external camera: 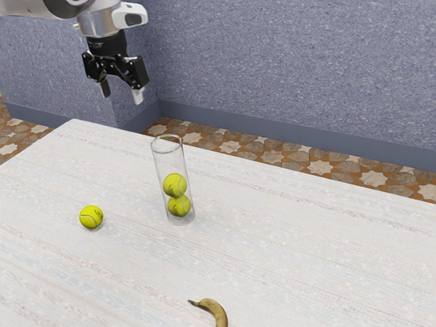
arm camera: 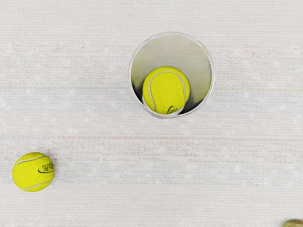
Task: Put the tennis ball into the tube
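Note:
High above the table's far edge, my gripper (external camera: 122, 97) hangs open, its fingers apart with nothing between them. A loose yellow tennis ball (external camera: 91, 216) rests on the table, toward the exterior view's left of the tube; the wrist view has this loose ball (arm camera: 33, 171) too. The clear tube (external camera: 168, 160) stands upright, its open mouth facing up, with two tennis balls (external camera: 175, 184) stacked inside. Looking down into the tube (arm camera: 210, 75) from the hand, I see the upper ball (arm camera: 165, 90); the lower one is hidden beneath it there.
A banana (external camera: 216, 311) lies at the exterior view's lower edge, its tip (arm camera: 294, 223) at a corner of the wrist view. The pale table (external camera: 306, 252) spreads around the tube. Behind stands a blue-grey wall (external camera: 286, 75), above a patterned floor.

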`<action>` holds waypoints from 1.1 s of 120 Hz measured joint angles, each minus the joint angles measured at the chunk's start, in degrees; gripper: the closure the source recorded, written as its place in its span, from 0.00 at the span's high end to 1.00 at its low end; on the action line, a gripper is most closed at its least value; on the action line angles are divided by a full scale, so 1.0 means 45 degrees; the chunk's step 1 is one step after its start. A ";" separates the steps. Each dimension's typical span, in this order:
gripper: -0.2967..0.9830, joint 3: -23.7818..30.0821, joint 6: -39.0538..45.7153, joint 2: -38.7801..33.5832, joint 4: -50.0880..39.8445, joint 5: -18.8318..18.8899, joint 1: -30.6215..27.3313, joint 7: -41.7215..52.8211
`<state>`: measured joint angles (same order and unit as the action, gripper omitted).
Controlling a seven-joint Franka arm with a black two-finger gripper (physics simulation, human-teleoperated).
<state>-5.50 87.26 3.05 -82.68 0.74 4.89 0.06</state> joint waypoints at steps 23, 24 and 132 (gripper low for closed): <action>0.77 0.0014 0.0080 -0.0982 -0.1152 0.0002 0.0024 0.0024; 0.77 0.0013 0.0111 -0.1117 -0.1318 0.0009 0.0031 0.0025; 0.77 -0.0124 0.8803 -0.1128 -0.9997 0.0595 -0.3484 0.1181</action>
<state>-6.06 126.87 -2.03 -127.67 3.42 -10.78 5.38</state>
